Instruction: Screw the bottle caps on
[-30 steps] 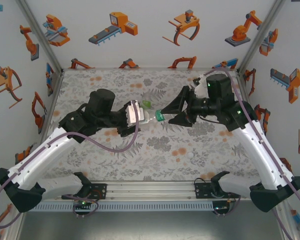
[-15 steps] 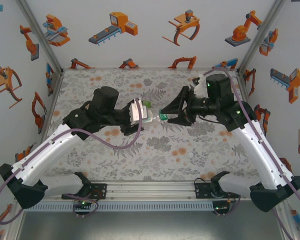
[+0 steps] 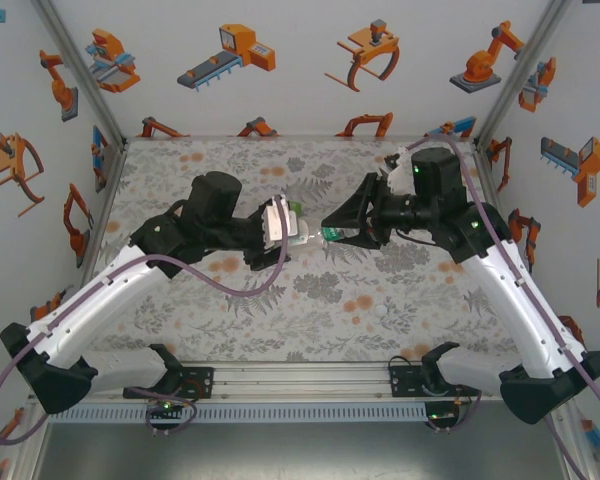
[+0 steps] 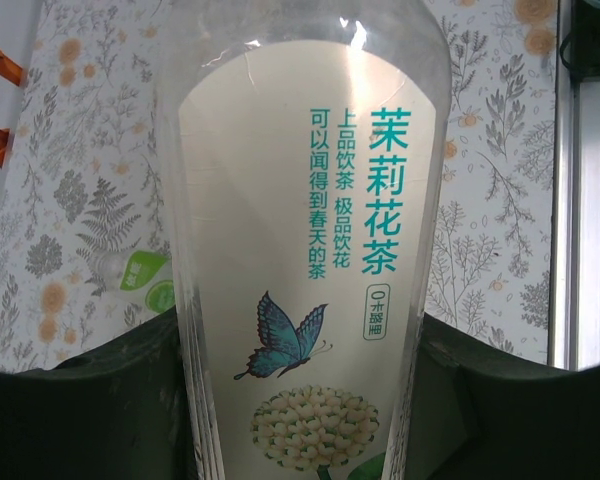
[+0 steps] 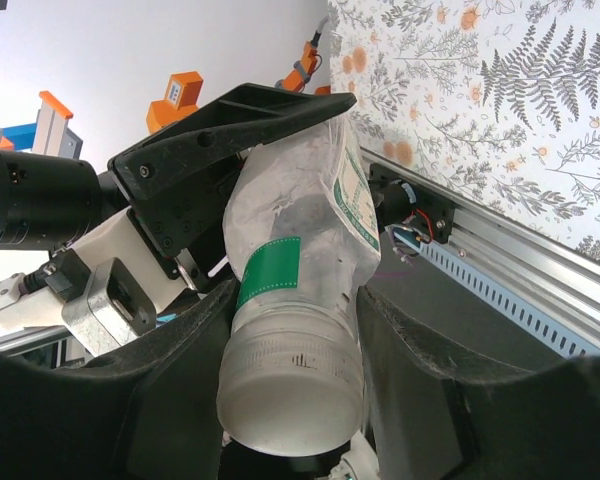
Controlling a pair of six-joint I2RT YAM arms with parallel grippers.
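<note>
My left gripper is shut on a clear bottle that has a white label with a butterfly and a green band near its neck. It holds the bottle above the table's middle, neck toward the right arm. A white bottle cap sits on that neck. My right gripper has a finger on each side of the cap, and no gap shows in the right wrist view. Another bottle with a green label is on the table just behind; in the left wrist view this bottle is at the left.
The floral table mat spreads under both arms. An aluminium rail runs along the near edge between the arm bases. White walls with orange robot prints close in the back and sides.
The left arm has carried the bottle to the right, toward the right gripper. The right jaws have narrowed around the cap.
</note>
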